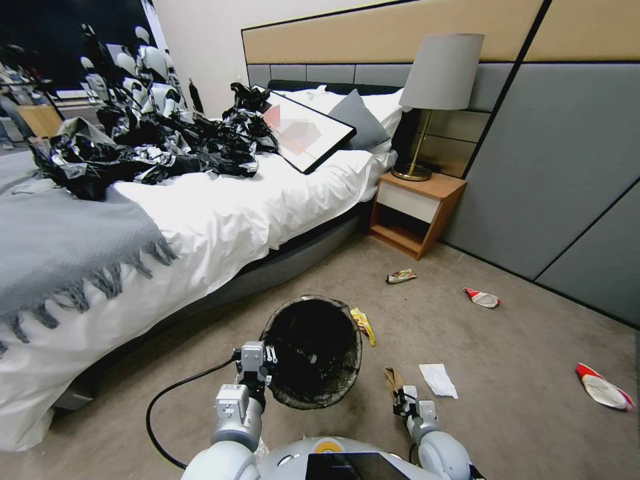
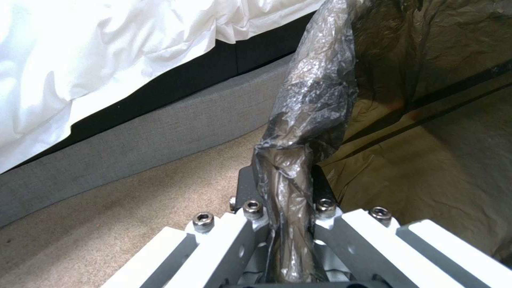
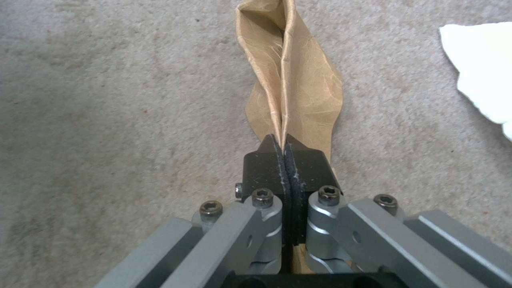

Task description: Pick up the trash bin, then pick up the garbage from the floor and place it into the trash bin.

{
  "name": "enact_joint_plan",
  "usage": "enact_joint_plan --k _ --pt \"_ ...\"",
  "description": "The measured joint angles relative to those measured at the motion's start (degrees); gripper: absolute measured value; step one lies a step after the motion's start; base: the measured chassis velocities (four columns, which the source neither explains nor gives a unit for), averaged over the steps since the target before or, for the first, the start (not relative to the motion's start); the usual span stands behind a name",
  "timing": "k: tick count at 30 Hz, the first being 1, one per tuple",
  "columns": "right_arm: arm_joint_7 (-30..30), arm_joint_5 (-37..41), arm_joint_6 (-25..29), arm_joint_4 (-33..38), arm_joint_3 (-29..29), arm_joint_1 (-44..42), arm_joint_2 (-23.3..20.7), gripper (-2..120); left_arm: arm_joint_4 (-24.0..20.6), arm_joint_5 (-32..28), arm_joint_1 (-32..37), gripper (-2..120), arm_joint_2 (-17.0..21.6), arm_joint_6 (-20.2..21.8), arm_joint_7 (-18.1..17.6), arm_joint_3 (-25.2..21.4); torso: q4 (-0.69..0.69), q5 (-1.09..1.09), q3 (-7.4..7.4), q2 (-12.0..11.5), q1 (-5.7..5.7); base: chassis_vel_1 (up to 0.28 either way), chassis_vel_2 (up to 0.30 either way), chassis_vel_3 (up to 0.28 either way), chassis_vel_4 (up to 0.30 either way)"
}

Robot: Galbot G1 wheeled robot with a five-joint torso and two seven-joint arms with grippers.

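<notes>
Left gripper [image 2: 288, 192] pinches bin [image 1: 313, 353] rim; right gripper [image 3: 283, 150] pinches paper bag [image 3: 291, 80]; I fear thin pinch slipping mid-carry

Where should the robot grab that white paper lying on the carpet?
Probably by its near corner, coming straight down from above. The white paper lies flat on the carpet, so a raised or curled edge is the only part an end effector could pinch. The right end effector, nearest it, is shut on the brown paper bag.
</notes>
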Motion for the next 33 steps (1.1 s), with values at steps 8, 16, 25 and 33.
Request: enact_joint_plan --k 8,16,25,33 --pt "-1.5 -2.0 1.9 -0.5 0.9 -0.3 0.3 0 0.0 0.0 0.0 0 0.1 0.0 0.0 0.0 0.00 0.01 0.00 0.0 0.00 0.000 0.000 0.000 0.000" --pt "-2.8 -8.7 14.2 7.8 3.9 0.5 2.3 0 0.2 -0.1 -0.1 0 0.2 0.0 0.0 -0.1 -0.01 0.00 0.00 0.0 0.00 0.000 0.000 0.000 0.000" --pt "-12.3 -12.4 30.8 27.6 5.5 2.6 4.9 0 1.0 -0.1 -0.3 0 0.5 0.0 0.1 0.3 0.01 0.00 0.00 0.0 0.00 0.000 0.000 0.000 0.000" --pt "-28.8 -9.8 39.3 36.4 3.5 1.4 3.2 0 1.7 -0.1 -0.7 0 0.6 0.0 0.2 0.6 0.00 0.00 0.00 0.0 0.00 0.000 0.000 0.000 0.000"
